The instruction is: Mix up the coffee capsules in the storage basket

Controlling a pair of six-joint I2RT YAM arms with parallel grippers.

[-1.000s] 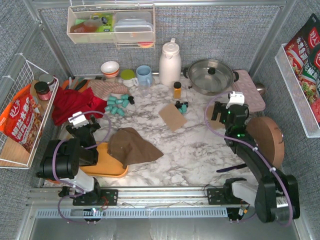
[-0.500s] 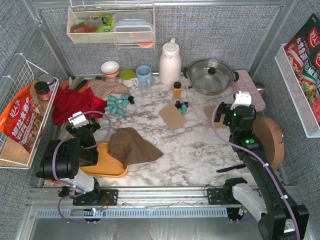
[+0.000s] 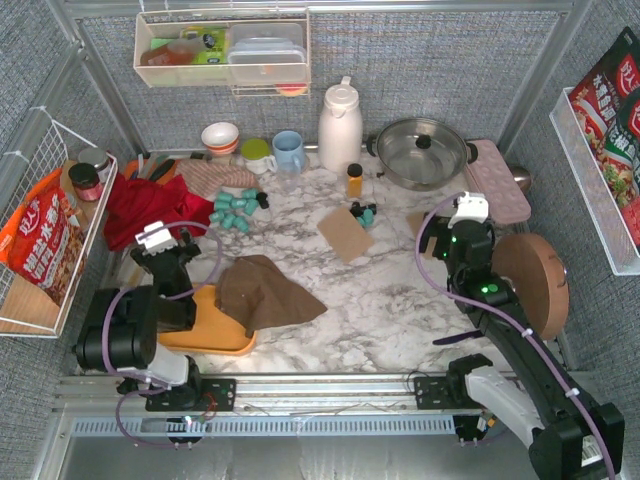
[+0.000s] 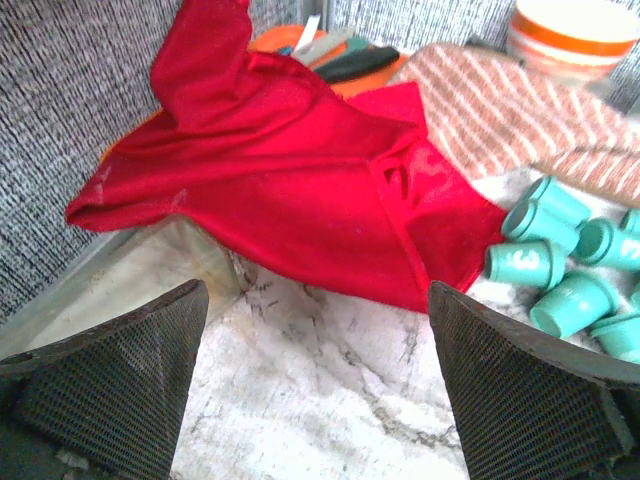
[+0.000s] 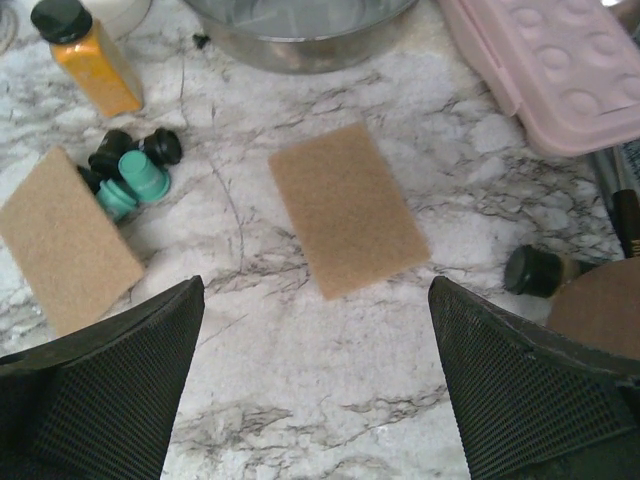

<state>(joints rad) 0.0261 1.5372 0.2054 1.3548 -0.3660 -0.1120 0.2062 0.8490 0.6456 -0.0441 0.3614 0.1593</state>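
On my marble surface [image 3: 400,290] the orange basket [image 3: 205,338] sits near the left arm's base, half under a brown cloth [image 3: 265,290]. My left fingers [image 4: 110,390] and right fingers [image 5: 530,390] both stand wide apart, holding nothing. Most capsules [image 3: 235,208] lie outside the basket beside a red cloth [image 3: 150,205], a few just beside a tan pad [image 5: 65,240].

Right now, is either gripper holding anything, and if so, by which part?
Nothing is held. The left gripper stands open over the marble tabletop near the red cloth; the right gripper stands open above a tan pad.
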